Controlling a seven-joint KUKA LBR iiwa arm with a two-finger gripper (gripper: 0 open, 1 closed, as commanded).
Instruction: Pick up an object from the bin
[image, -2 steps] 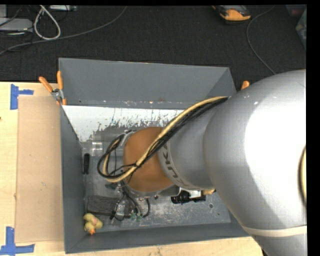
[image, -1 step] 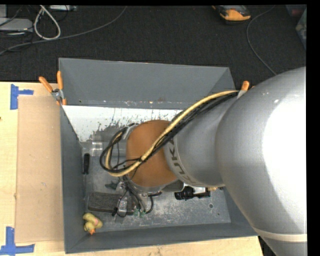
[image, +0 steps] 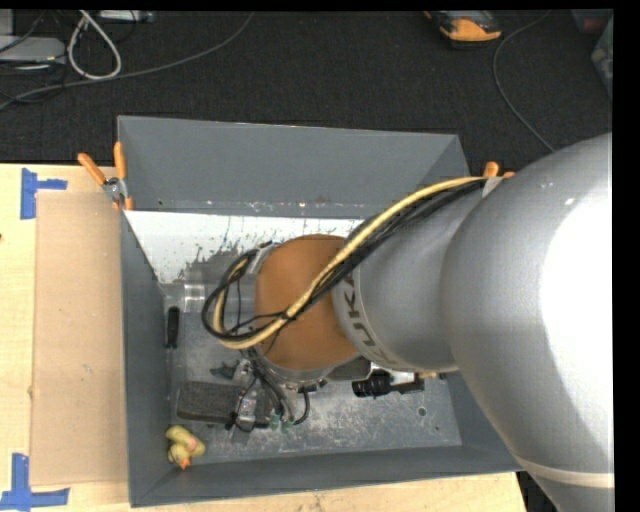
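Gripper (image: 250, 405) low in bin (image: 300, 170), just right of dark block (image: 208, 400), grasp state impossible to tell, yellow toy (image: 182, 445) below block, black marker (image: 385, 383) at upper left of block.

One camera looks down into the grey bin (image: 300, 190) from above, slightly sideways. The arm (image: 500, 300), right of the gripper (image: 252, 405), looms nearest.
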